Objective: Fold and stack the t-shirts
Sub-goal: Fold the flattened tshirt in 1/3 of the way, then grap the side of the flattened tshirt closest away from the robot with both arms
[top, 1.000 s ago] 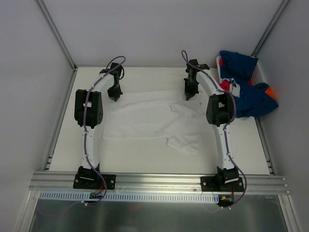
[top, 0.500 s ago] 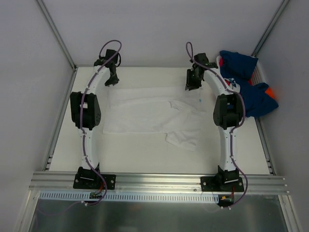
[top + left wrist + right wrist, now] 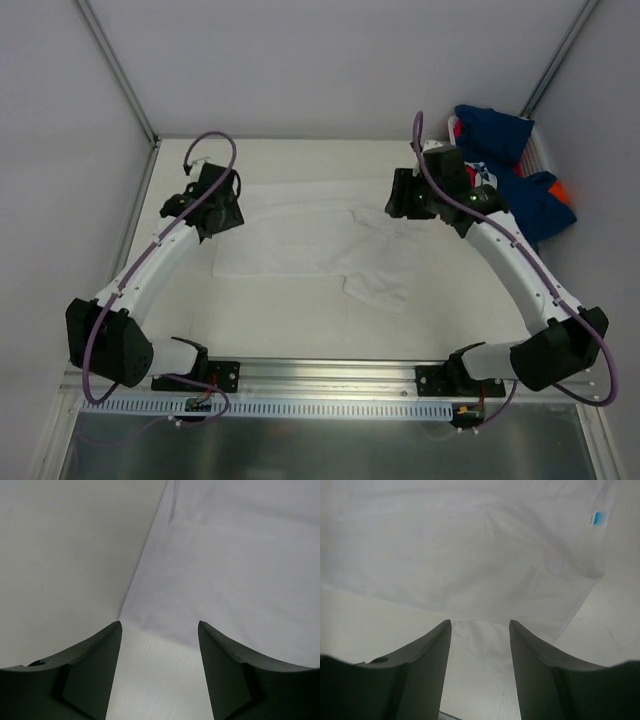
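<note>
A white t-shirt (image 3: 300, 240) lies spread on the table, one sleeve folded toward the front (image 3: 380, 285). My left gripper (image 3: 222, 208) hangs open over the shirt's far left corner, and nothing is between its fingers (image 3: 95, 670). My right gripper (image 3: 403, 195) is open above the far right part of the shirt. In the right wrist view the white t-shirt (image 3: 460, 545) with its small blue label (image 3: 598, 517) fills the frame past the gripper (image 3: 480, 625). In the left wrist view the gripper (image 3: 159, 630) frames the shirt's edge (image 3: 240, 570).
Navy t-shirts (image 3: 510, 185) are heaped at the back right in a white basket (image 3: 540, 150), with a pinkish-red bit (image 3: 464, 177) and an orange bit (image 3: 562, 190) showing. Walls close the table's left, back and right. An aluminium rail (image 3: 330, 375) runs along the near edge.
Both grippers went from shut to open and let go of the shirt's far edge. Both arms rose and now hold the grippers well above the far side of the shirt.
</note>
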Robot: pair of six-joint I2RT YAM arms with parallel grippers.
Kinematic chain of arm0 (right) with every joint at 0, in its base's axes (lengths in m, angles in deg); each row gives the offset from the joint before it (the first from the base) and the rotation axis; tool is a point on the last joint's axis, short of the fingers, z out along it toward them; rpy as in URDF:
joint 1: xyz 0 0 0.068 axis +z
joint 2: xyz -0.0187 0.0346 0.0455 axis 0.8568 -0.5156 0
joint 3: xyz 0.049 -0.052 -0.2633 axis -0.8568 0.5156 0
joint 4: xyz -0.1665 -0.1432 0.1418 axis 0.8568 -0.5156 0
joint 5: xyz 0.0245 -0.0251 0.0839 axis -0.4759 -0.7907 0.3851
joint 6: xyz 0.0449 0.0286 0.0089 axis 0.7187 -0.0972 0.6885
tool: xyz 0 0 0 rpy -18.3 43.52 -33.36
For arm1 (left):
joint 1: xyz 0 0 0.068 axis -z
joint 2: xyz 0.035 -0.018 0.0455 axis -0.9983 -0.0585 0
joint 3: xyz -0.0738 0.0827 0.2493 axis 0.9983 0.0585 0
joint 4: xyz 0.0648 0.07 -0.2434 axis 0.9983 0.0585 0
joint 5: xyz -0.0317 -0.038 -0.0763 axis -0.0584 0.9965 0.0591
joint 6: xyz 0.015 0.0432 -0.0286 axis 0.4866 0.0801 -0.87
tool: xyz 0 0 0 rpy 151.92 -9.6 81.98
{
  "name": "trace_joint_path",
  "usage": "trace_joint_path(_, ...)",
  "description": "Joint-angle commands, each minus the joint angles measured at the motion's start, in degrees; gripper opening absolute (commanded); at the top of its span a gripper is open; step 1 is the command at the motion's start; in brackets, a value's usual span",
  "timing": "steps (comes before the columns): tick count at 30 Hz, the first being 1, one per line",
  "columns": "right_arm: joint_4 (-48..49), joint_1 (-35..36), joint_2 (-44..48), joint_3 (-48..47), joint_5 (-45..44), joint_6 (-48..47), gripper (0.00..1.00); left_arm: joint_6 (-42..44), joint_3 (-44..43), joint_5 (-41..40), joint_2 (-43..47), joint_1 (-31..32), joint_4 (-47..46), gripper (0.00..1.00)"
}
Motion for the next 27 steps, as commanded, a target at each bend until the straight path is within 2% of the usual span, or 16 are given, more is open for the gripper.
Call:
trace_joint_path(1, -1.29, 4.53, 1.83, 13.34, -7.08, 5.17, 0.55, -5.03, 10.59, -0.48, 0.11, 2.06, 2.08, 0.63)
trace_joint_path(3, 0.37, 7.61, 5.44, 20.56, -8.14, 8.60, 0.55, -5.74, 13.25, -0.38, 1.87, 2.15, 1.90, 0.64)
trace_joint_path(6, 2.40, 9.63, 8.35, 26.56, -9.02, 12.55, 0.57, -6.62, 17.64, -2.05, 2.58, 2.14, 1.99, 0.65)
trace_joint_path(10, 3.81, 11.22, 12.31, 35.35, -10.08, 16.16, 0.60, -8.99, 19.85, -1.79, -0.92, 2.23, 2.08, 0.65)
trace_joint_path(17, 4.34, 13.59, 15.13, 41.52, -12.28, 19.42, 0.61, -10.58, 21.44, -4.34, -6.55, 2.23, 0.94, 0.64)
trace_joint_path(27, 7.59, 15.00, 12.14, 43.90, -11.66, 21.44, 0.61, -7.68, 16.87, -5.57, -15.08, 2.06, -2.14, 0.61)
